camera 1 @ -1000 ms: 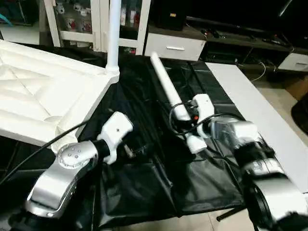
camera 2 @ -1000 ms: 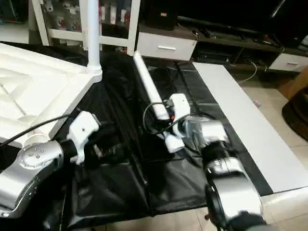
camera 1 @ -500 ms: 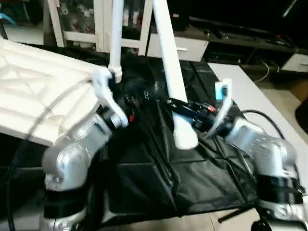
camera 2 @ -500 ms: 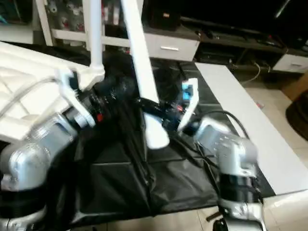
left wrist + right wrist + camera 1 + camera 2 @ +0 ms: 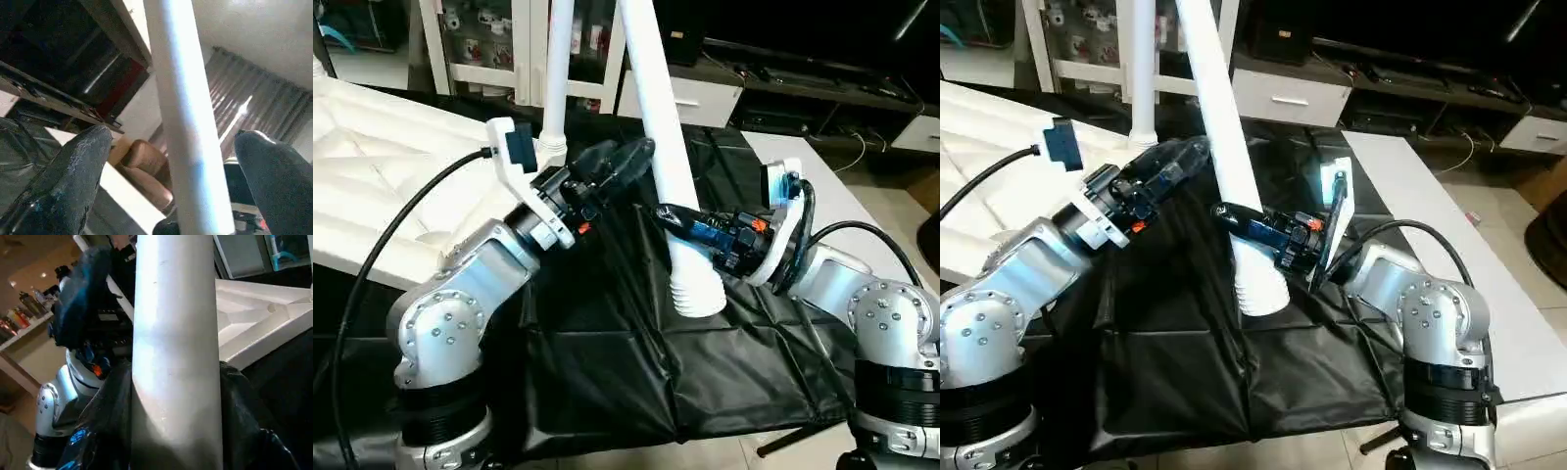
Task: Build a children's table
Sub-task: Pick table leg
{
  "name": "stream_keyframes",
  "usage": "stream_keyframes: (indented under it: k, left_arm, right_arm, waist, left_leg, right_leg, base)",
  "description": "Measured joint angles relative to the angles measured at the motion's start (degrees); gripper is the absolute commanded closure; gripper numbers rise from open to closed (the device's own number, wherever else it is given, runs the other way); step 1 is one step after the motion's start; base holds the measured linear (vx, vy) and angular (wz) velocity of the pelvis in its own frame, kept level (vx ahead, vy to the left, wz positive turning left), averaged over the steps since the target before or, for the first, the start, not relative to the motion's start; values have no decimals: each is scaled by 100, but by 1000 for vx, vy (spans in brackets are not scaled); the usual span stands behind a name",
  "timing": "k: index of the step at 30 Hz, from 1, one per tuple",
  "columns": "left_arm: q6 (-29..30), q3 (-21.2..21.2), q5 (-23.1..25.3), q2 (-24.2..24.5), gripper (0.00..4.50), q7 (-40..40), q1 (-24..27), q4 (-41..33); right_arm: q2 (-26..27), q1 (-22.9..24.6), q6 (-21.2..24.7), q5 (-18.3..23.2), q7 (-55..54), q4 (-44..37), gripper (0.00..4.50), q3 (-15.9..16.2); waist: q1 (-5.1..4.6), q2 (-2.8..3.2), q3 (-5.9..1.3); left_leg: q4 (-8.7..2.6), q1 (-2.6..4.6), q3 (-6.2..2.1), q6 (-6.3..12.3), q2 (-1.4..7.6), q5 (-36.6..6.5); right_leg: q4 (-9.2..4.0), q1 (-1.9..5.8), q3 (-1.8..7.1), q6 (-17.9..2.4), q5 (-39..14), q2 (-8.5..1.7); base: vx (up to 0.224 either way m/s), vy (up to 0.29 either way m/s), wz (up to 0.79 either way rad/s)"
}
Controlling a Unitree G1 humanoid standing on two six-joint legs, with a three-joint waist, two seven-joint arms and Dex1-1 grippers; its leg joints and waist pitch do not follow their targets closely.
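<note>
Right gripper (image 5: 668, 217) clenched on a white tube leg (image 5: 658, 137) near its ribbed lower end, leg raised steeply above the black sheet (image 5: 705, 362). Left gripper (image 5: 631, 157) released, fingers (image 5: 73, 171) just short of that leg. Ribbed table top (image 5: 382, 186) lies left, one leg (image 5: 558, 69) socketed upright.

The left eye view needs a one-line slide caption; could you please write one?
Right gripper holds a white table leg upright over black sheeting while the open left gripper reaches for it.

head stereo downward, wrists close on leg (image 5: 658, 147)
</note>
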Motion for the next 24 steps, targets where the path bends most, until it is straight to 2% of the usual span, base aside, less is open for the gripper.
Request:
stream_keyframes:
  k: [4, 7, 11, 17, 19, 22, 24]
  left_arm:
    - [68, 0, -204, -9, 0, 61, -2, 0]
    - [152, 0, -413, -30, 0, 118, -9, 1]
    - [334, -12, -464, 63, 0, 128, -53, 57]
    - [382, 1, -515, 176, 0, 206, -187, 315]
    - [461, 46, -598, 255, 35, 258, -221, 405]
    - [573, 129, -698, 372, 48, 260, -293, 464]
    - [641, 152, -812, 416, 74, 249, -312, 464]
  right_arm:
    - [-30, 100, -23, -95, -3, -158, 267, 168]
    - [-103, 228, -63, -194, 0, -245, 267, 466]
    - [-240, 277, -154, -316, 35, -396, 267, 742]
    - [-319, 361, -303, -474, 93, -431, 267, 960]
    - [-399, 389, -359, -526, 108, -427, 267, 1025]
    - [-473, 389, -422, -564, 139, -427, 267, 1060]
    - [-475, 389, -429, -575, 152, -426, 267, 1078]
  waist:
    - [-1, 0, 0]
    - [2, 0, 0]
    - [3, 1, 0]
    - [21, 2, 1]
    - [23, 3, 1]
    - [21, 3, 1]
    - [21, 3, 1]
  left_leg:
    - [-1, 0, 0, -1, 0, 0]
    - [0, -1, 0, -2, 0, 1]
    - [0, 2, -1, -2, 1, 1]
    - [2, 7, -1, -1, 1, 1]
    - [2, 7, -1, -2, 1, 1]
    - [2, 8, -3, -2, 2, 1]
    - [2, 8, -3, -2, 2, 1]
  right_leg:
    - [1, 0, 0, 30, -18, 0]
    - [0, 1, 0, 29, -18, 0]
    - [1, 4, -1, 33, -20, 1]
    - [0, 15, -2, 34, -20, -2]
    - [0, 14, -3, 34, -20, -1]
    - [2, 14, -4, 33, -19, 1]
    - [2, 15, -4, 20, -12, 0]
  base:
    - [0, 0, 0]
    - [0, 0, 0]
    - [0, 0, 0]
    - [0, 0, 0]
    - [0, 0, 0]
    - [0, 0, 0]
    - [0, 0, 0]
